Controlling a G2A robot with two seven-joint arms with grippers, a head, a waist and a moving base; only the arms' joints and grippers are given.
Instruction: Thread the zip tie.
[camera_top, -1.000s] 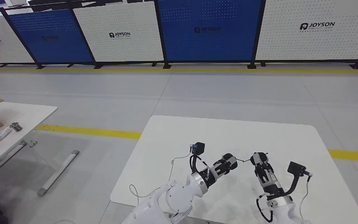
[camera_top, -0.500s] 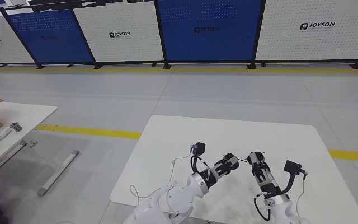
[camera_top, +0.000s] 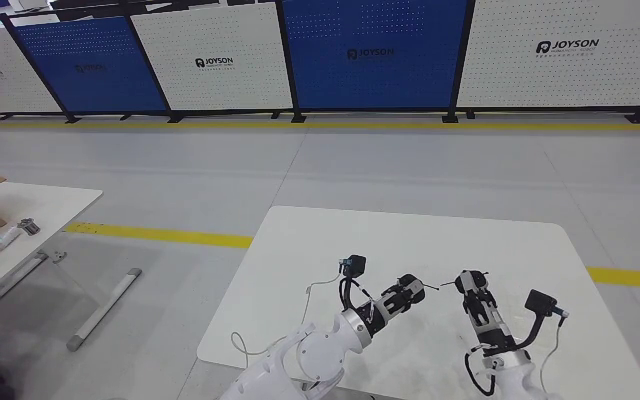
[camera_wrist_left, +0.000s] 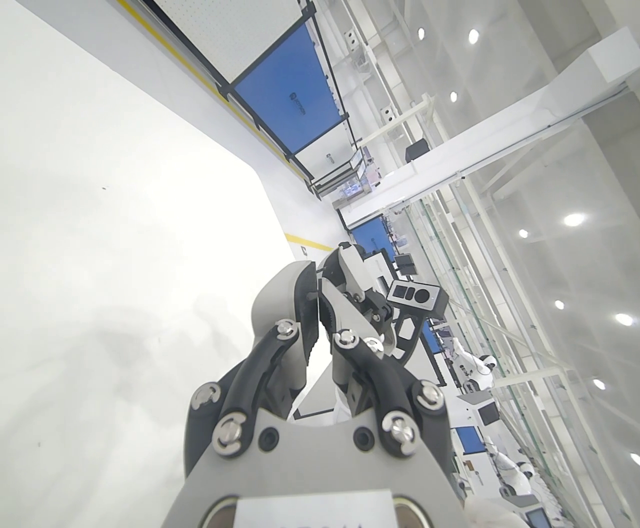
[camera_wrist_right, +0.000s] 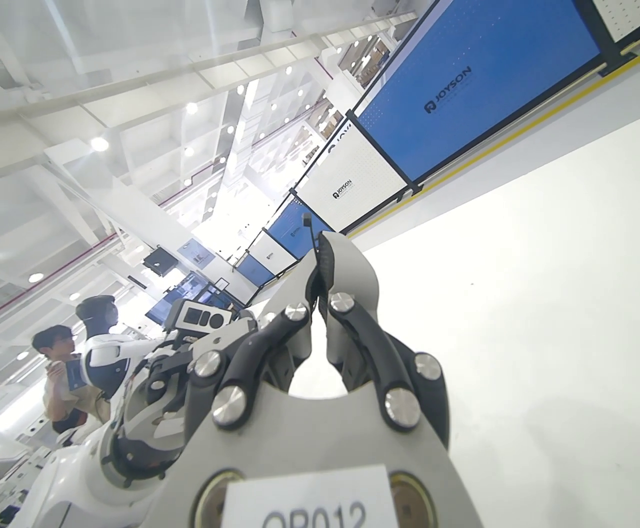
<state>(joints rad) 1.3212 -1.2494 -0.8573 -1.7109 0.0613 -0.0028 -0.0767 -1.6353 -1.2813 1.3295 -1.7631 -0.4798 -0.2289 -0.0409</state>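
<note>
Surface: a white table (camera_top: 400, 230) with rounded corners, on a pale grey floor.
Room: a row of blue and white pegboard panels (camera_top: 375, 55) stands well beyond the table's far edge. A yellow floor line (camera_top: 160, 235) runs past the table's left side. A second white table (camera_top: 50, 205) sits well apart from it on that side.
Zip tie: the zip tie (camera_wrist_right: 309, 230) is a thin black strip with a small square head, held in the air above the near half of the table, not touching it.
Right gripper: the right gripper (camera_wrist_right: 321, 245) has its fingers pressed together on the strip, with the head sticking out just past the fingertips.
Left gripper: the left gripper (camera_top: 413, 290) hovers above the table near its front edge, fingers squeezed together. From above, a separate fine dark strip sticks out of each gripper toward the other, with a gap between their ends.
Hard to see: the part of the strip inside the right fingers is covered. In the left wrist view the left gripper's strip between the pads is barely visible. The table's front edge is hidden by the arms.
</note>
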